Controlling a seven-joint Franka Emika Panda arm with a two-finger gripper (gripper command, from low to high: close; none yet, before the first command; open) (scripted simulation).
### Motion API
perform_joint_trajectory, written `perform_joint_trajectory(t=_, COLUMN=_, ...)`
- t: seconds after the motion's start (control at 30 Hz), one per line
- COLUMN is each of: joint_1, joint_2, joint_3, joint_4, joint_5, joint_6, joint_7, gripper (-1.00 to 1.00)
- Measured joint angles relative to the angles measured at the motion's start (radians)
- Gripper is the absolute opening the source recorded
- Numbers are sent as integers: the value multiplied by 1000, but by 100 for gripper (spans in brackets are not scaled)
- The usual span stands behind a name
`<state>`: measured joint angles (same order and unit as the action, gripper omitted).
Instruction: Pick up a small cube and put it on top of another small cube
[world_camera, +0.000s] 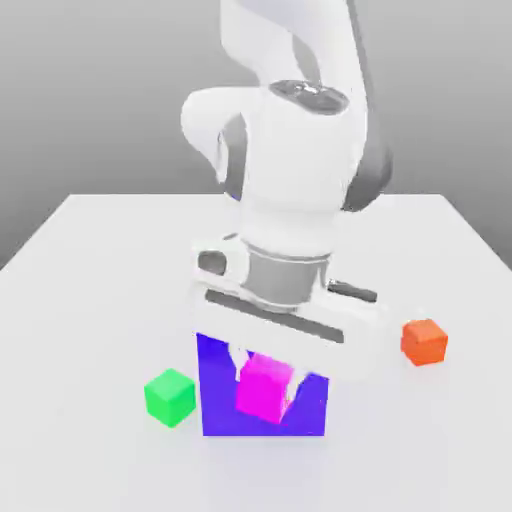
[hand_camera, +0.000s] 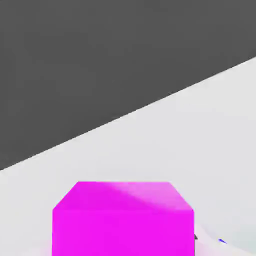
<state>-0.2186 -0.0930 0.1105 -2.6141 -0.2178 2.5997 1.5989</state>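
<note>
A small cube (world_camera: 265, 388), bright magenta-pink with flat faces and one paler patch on a face, is held gripped between two fingertips. It is seen slightly tilted and turned, against the face of a big blue-purple block (world_camera: 222, 400).

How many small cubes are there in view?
3. The magenta cube is between the gripper's fingers, in front of the blue block; the green cube is on the exterior view's left, the orange-red cube on its right. Others may be hidden.

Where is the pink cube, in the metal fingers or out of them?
In: the pink cube sits between the end effector's two fingers, one against each side.
</note>
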Motion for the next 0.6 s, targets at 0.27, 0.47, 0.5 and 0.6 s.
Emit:
perform_joint_trajectory(t=0.27, joint_1=-121, joint_2=-106, joint_3=-112, joint_4=-232, joint_5=177, joint_6=70, joint_7=299, gripper=-100)
perform_joint_trajectory(t=0.47, joint_1=-121, joint_2=90, joint_3=-123, joint_4=-253, joint_5=215, joint_6=266, joint_7=326, gripper=-100)
perform_joint_trajectory(t=0.5, joint_1=-121, joint_2=126, joint_3=-122, joint_4=-251, joint_5=218, joint_6=300, joint_7=325, gripper=-100)
perform_joint_trajectory(t=0.6, joint_1=-121, joint_2=149, joint_3=-121, joint_4=-250, joint_5=220, joint_6=323, joint_7=324, gripper=100)
